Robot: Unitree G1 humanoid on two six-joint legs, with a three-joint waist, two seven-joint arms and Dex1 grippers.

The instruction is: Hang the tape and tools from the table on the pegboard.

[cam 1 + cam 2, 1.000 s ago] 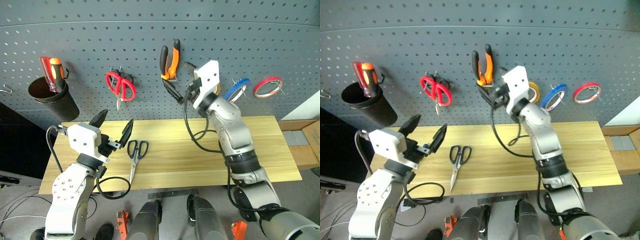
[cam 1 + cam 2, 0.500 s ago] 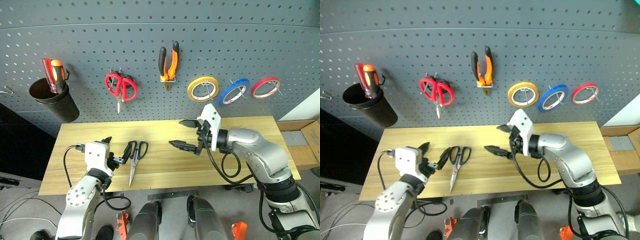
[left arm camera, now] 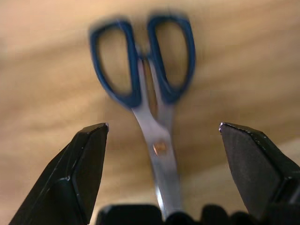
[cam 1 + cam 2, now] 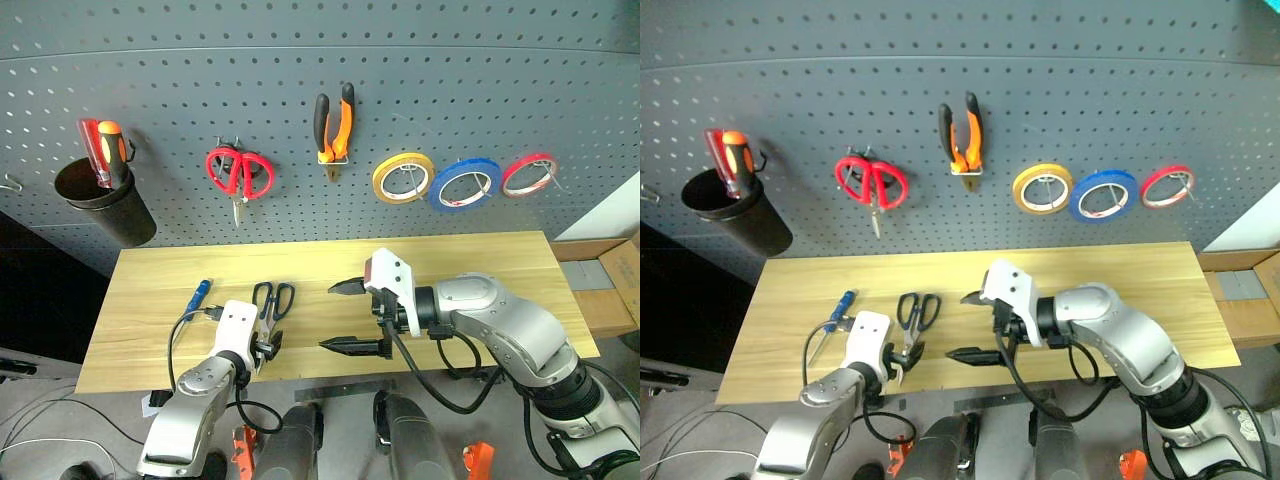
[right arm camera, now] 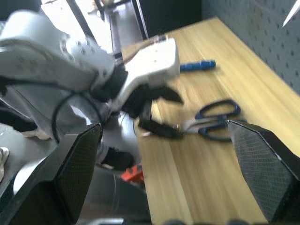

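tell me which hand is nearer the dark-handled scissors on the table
Left. The left hand hangs open straddling the scissors' blades; the right hand is farther off.

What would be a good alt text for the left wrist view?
Steel scissors with dark blue handles lie on the light wooden table, blades pointing toward the camera. The left gripper is open, one black finger on each side of the blades.

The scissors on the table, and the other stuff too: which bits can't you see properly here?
- Dark-handled scissors: in the head views the left gripper covers the middle of the blades; in the left wrist view the handles are blurred.
- Red and orange screwdrivers: the black cup hides their shafts.
- Blue-handled screwdriver: its tip is too small to make out.
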